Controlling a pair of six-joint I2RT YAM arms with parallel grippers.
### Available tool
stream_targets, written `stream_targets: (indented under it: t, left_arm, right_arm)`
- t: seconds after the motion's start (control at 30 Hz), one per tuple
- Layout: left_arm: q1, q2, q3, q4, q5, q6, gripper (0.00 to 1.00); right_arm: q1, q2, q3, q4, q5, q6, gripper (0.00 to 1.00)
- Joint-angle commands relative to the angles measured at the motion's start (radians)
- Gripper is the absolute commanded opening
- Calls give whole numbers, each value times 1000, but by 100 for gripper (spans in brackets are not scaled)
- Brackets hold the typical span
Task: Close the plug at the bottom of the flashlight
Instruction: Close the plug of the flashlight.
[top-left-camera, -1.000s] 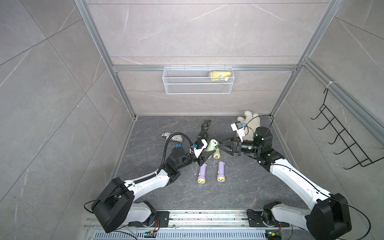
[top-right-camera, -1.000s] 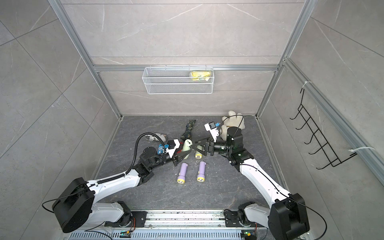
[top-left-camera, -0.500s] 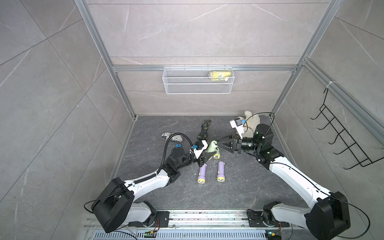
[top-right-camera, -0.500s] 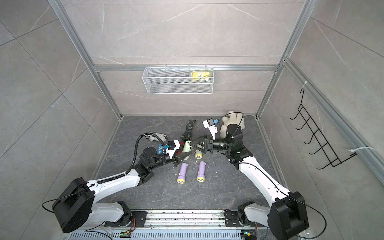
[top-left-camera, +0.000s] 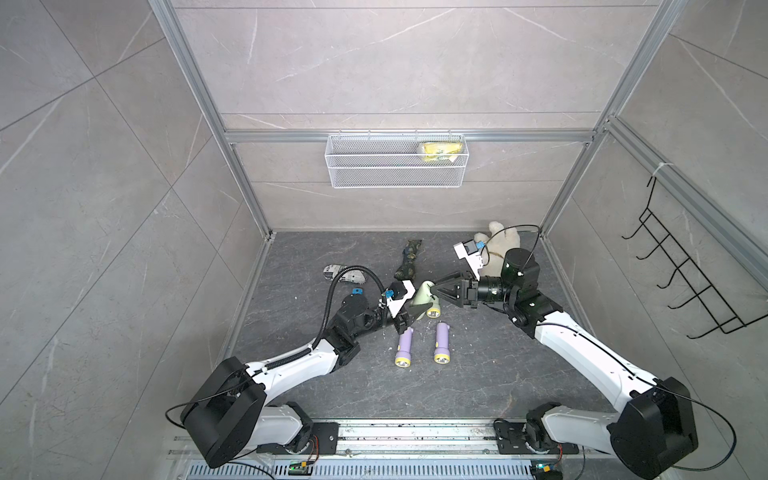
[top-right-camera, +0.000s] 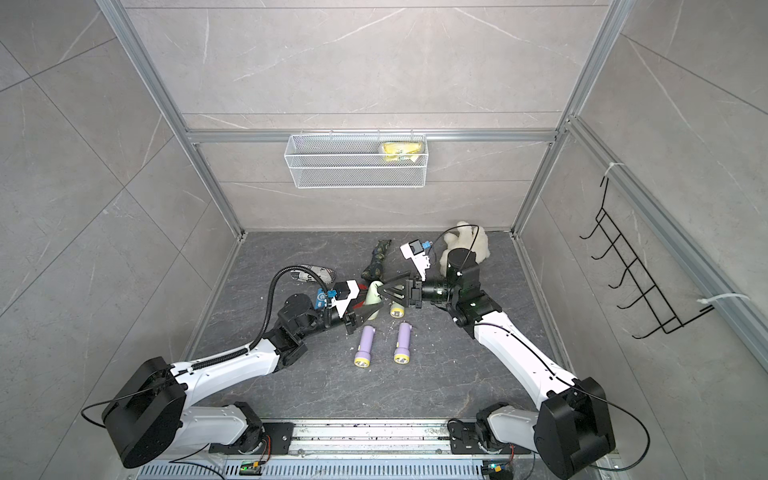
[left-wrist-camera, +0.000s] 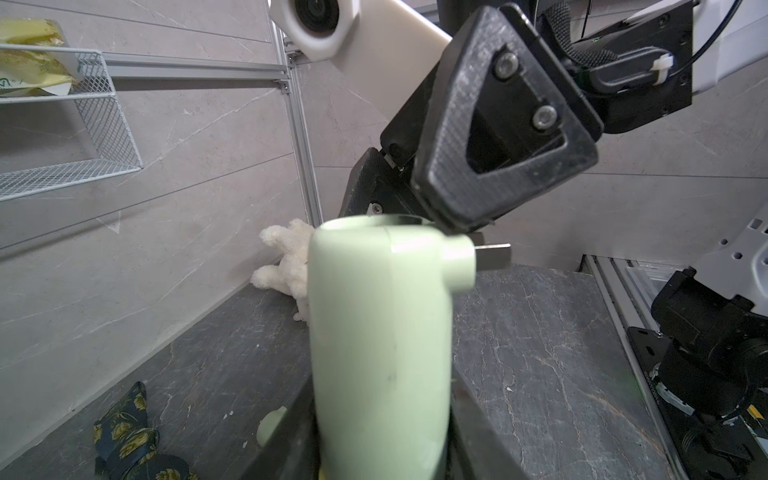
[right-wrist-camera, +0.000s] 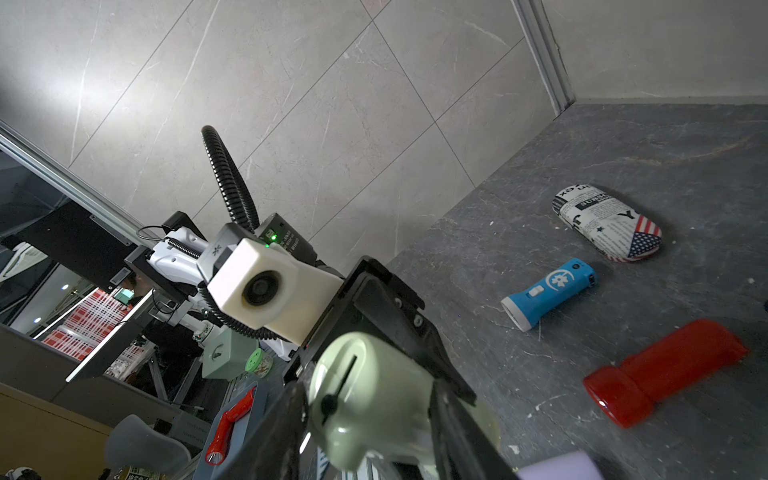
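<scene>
Starting at the left, my left end effector (top-left-camera: 417, 311) is clamped shut on the pale green flashlight (top-left-camera: 424, 294), holding it off the counter (top-left-camera: 478, 365) near its middle, a little toward the far edge. The flashlight's long axis tilts up and away from that grip, with its bottom end toward the right arm. At that end the plug (left-wrist-camera: 492, 255) stands folded out, its metal prong square to the body. The right end effector (top-left-camera: 435, 288) meets that end nose-on, jaws partly parted to either side of it. I cannot tell whether they press on it. My judgement is that the right arm is the one placed to push, and the prong has to swing back in against the body
</scene>
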Motion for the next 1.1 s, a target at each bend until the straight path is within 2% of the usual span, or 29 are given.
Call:
stream_targets:
  t: [0.0,0.27,0.6,1.07]
  left_arm:
    - [3,-32,13,51,32,-6,0]
    - [2,-32,18,41,46,-4,0]
    - [2,-59,28,18,49,17,0]
    - [10,-57,31,50,74,-12,0]
  right_arm:
    - [7,9,20,37,-4,8,50]
    - [7,20,9,94,-22,50,42]
    - [16,15,-3,23,-17,-3,35]
    - [47,-1,-36,26,-10,-22,39]
